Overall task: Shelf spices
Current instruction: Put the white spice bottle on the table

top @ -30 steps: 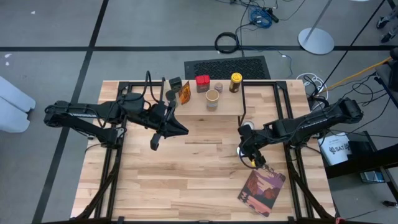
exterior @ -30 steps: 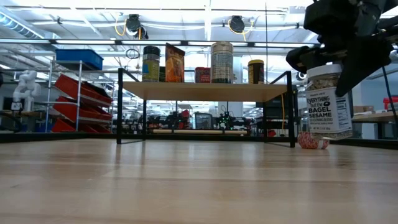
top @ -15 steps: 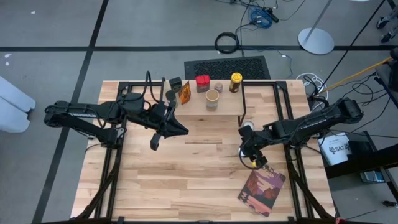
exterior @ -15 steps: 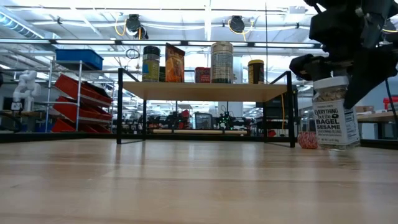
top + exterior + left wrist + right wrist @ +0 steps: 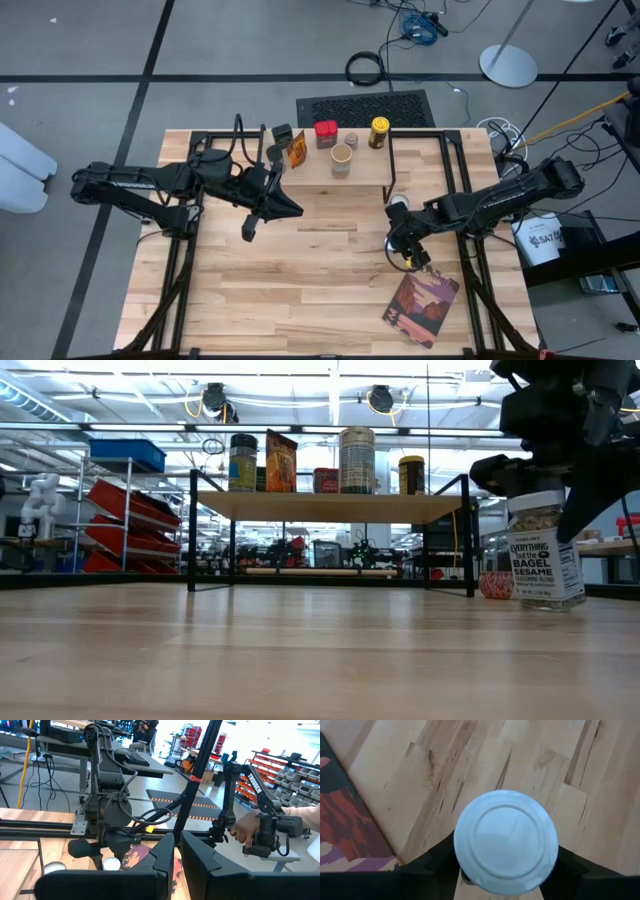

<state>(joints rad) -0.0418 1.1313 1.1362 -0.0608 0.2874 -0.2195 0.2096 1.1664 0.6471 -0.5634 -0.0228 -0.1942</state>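
the right gripper (image 5: 402, 241) is clamping the white-lidded bagel seasoning jar (image 5: 545, 555); keep it upright while carrying toward the shelf (image 5: 365, 165) at 11 o'clock, as the narrow-shut left gripper (image 5: 250, 226) is waiting.

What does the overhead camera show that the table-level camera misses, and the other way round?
Only the overhead view shows the left arm with its shut jaws over the middle of the table, and the picture-covered book lying near the right arm.

Only the table-level view shows the Everything Bagel Sesame label on the white-topped jar and the room behind the table.

Both show the shelf with several spices standing on its plank, and the right jaws closed around that jar's top, low over the table.
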